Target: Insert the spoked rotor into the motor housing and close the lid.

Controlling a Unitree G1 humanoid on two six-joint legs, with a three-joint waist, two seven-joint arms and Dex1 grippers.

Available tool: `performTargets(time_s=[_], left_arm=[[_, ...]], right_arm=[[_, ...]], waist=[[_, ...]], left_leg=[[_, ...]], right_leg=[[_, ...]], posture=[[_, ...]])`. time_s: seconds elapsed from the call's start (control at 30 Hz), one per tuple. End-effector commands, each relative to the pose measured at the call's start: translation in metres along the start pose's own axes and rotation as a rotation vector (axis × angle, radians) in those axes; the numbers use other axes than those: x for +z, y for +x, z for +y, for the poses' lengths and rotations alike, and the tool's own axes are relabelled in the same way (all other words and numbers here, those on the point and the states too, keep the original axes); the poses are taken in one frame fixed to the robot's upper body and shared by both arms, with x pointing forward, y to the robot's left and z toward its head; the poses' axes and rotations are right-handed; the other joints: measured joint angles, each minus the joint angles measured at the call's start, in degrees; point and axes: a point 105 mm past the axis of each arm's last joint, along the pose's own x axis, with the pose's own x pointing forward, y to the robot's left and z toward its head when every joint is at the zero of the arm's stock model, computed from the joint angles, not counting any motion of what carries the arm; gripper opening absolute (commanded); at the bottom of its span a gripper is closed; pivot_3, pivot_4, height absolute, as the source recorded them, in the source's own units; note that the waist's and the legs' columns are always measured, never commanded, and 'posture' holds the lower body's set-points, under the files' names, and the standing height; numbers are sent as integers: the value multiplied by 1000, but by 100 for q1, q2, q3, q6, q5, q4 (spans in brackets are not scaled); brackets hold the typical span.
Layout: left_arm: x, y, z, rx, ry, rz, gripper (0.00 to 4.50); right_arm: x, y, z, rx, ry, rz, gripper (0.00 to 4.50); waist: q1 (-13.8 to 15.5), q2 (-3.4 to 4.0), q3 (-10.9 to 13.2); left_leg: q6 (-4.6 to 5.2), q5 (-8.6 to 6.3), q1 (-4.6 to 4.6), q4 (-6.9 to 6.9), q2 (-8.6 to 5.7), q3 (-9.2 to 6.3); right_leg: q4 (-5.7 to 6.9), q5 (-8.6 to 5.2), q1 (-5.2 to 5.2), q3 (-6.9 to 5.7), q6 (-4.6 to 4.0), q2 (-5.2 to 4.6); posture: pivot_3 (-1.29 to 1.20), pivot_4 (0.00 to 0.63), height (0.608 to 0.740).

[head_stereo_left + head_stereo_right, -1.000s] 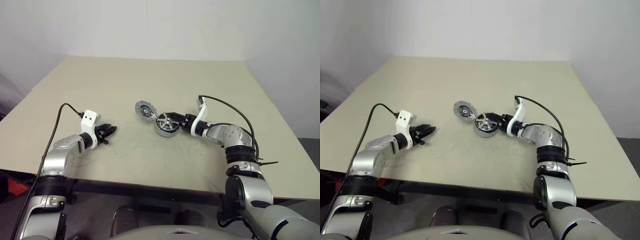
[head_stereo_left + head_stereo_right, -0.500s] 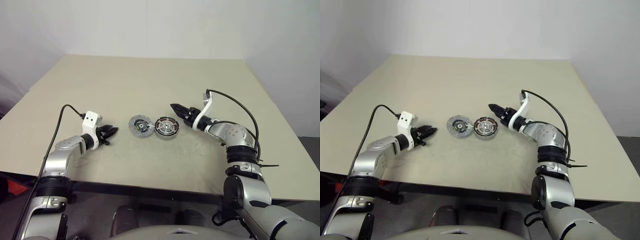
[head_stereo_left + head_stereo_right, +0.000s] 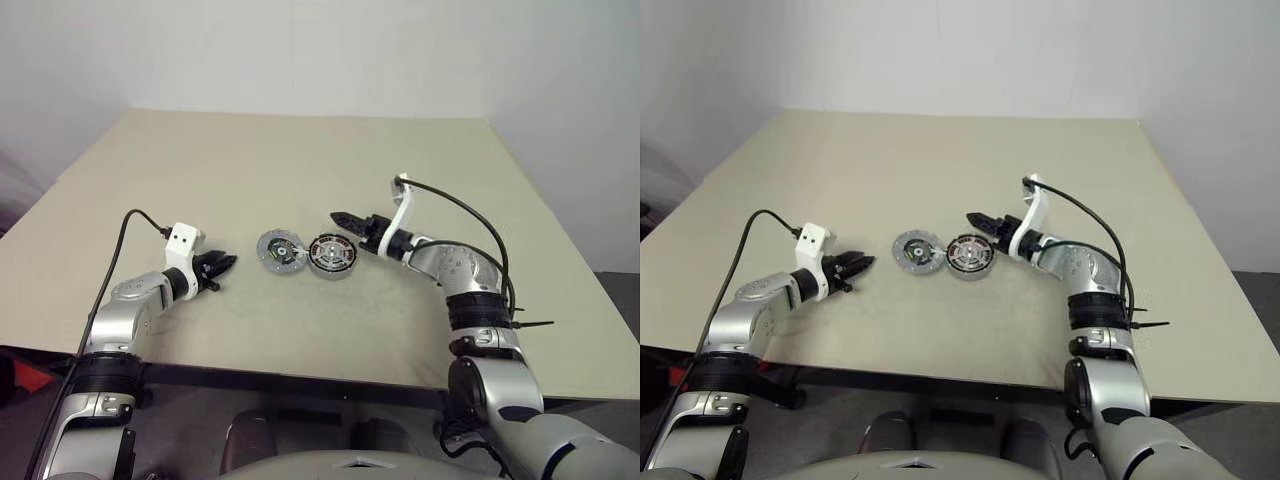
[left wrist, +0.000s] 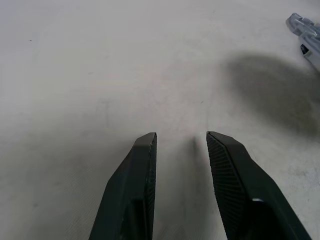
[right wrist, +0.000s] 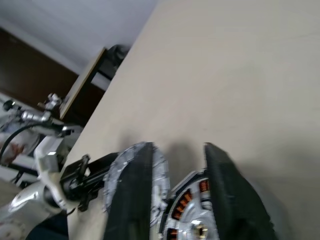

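The motor housing (image 3: 333, 255) lies flat on the table, a round piece with a dark rim and copper-brown windings around a silver centre (image 5: 192, 220). Touching its left side lies the lid (image 3: 280, 250), silver-grey with a dark inside. The spoked rotor is hidden; I cannot tell it apart from the housing. My right gripper (image 3: 338, 218) hovers just behind and right of the housing, pointing left, open with nothing between its fingers (image 5: 135, 190). To the left of the lid, my left gripper (image 3: 224, 264) rests low over the table, open and holding nothing (image 4: 180, 135).
The beige table (image 3: 300, 160) stretches wide behind and to both sides of the parts. Its front edge runs close below the arms. A black cable trails from each wrist camera.
My right gripper let go of the tilted round piece, rose and drew back, its fingers narrowing. The housing and the lid now lie flat side by side. The left arm stayed still.
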Motion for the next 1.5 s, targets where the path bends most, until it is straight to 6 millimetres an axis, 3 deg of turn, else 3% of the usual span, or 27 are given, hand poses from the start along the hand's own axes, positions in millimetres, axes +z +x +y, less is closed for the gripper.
performTargets(time_s=[0.03,0.1,0.43,0.57,0.7,0.9,1.0,1.13,1.33,1.43,1.5], left_arm=[[9,-2,0,6,35,-27,1688],[9,-2,1,8,35,-27,1688],[11,-5,6,25,37,-28,1688],[11,-5,7,30,38,-30,1688],[12,-5,8,34,38,-32,1688],[12,-4,5,18,31,-33,1688],[15,-3,-1,-10,27,-37,1688],[28,-4,-10,-61,25,-55,1688],[42,-7,-20,-107,39,-60,1688],[46,-9,-24,-121,46,-60,1688],[47,-9,-25,-122,45,-60,1688]], right_arm=[[4,2,16,36,-77,0,551],[-1,3,16,26,-91,18,12],[-37,-2,-9,-78,-113,166,12],[-36,-2,-10,-80,-120,164,12],[-23,-2,0,-33,-177,116,12],[3,-5,49,220,-608,97,12],[5,-12,59,333,-870,184,12],[2,-32,53,530,-1178,451,12],[13,-38,35,597,-1278,654,12],[18,-28,27,567,-1324,684,532],[16,-23,26,576,-1344,690,1139]], waist=[[-22,0,0],[-48,0,0],[-70,0,0],[-72,0,0],[-73,0,0],[-69,0,1],[-70,-1,0],[-68,-1,1],[-101,-2,0],[-104,-2,1],[-105,-2,0]], left_leg=[[0,0,-1,-1,0,0],[0,0,-1,-5,0,0],[0,0,-1,-12,1,0],[0,0,4,-14,2,1],[0,0,4,-14,2,0],[4,-2,-2,-15,2,0],[9,-5,-5,-13,2,0],[30,-17,-12,-2,3,0],[61,-34,-23,25,6,0],[64,-36,-27,33,6,0],[65,-36,-29,36,7,0]], right_leg=[[-2,0,0,0,0,0],[-4,0,0,0,0,1],[-16,0,0,0,0,5],[-17,0,6,0,0,6],[-16,0,6,0,0,6],[-25,1,5,-1,0,6],[-27,1,5,-1,0,7],[-26,1,5,-3,-1,5],[-15,2,1,-4,-4,5],[-5,2,-6,-4,-6,5],[1,1,-10,-4,-7,5]], posture=[[0,0,740],[0,0,740],[0,0,740],[0,0,740],[0,0,740],[0,0,740],[0,0,740],[0,0,740],[0,0,740],[0,0,740],[0,0,740]])
